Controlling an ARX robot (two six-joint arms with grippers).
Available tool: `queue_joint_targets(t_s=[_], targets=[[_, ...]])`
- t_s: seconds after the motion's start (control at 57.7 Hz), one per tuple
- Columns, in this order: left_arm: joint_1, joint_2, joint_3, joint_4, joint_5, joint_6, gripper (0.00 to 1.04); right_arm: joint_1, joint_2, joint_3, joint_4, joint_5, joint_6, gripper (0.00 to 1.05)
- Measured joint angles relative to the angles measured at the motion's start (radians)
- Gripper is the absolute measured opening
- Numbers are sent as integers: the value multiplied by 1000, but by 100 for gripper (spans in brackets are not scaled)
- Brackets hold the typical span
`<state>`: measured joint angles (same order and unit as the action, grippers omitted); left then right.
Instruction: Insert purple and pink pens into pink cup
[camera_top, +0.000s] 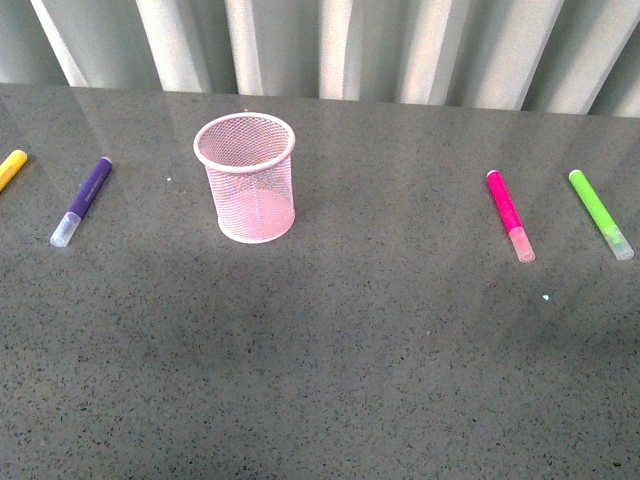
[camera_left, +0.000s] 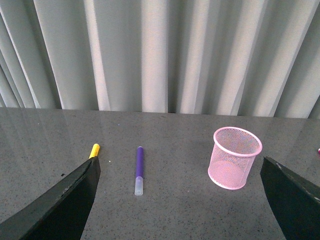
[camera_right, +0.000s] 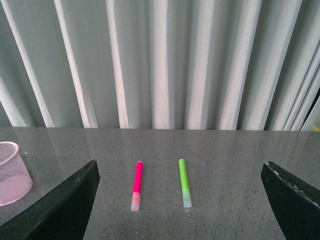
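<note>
The pink cup (camera_top: 246, 178) stands upright and empty on the grey table, left of centre. The purple pen (camera_top: 82, 200) lies flat to its left, pale cap toward me. The pink pen (camera_top: 509, 214) lies flat at the right, cap toward me. Neither arm shows in the front view. My left gripper (camera_left: 177, 200) is open and empty, back from the purple pen (camera_left: 139, 170) and the cup (camera_left: 235, 157). My right gripper (camera_right: 177, 200) is open and empty, back from the pink pen (camera_right: 136, 185); the cup's edge (camera_right: 12, 172) shows at one side.
A lime-green marker (camera_top: 600, 213) lies right of the pink pen, also in the right wrist view (camera_right: 184, 182). A yellow marker (camera_top: 10, 168) lies at the far left edge, also in the left wrist view (camera_left: 94, 150). A pleated white curtain (camera_top: 330, 45) backs the table.
</note>
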<state>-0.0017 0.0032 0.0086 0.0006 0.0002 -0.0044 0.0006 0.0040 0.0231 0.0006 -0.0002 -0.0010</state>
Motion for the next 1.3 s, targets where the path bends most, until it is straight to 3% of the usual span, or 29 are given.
queue_joint_targets(t_s=[1.299], targets=[[0, 0, 0, 0, 0, 0, 98, 0, 0, 0, 0, 0, 0, 98]])
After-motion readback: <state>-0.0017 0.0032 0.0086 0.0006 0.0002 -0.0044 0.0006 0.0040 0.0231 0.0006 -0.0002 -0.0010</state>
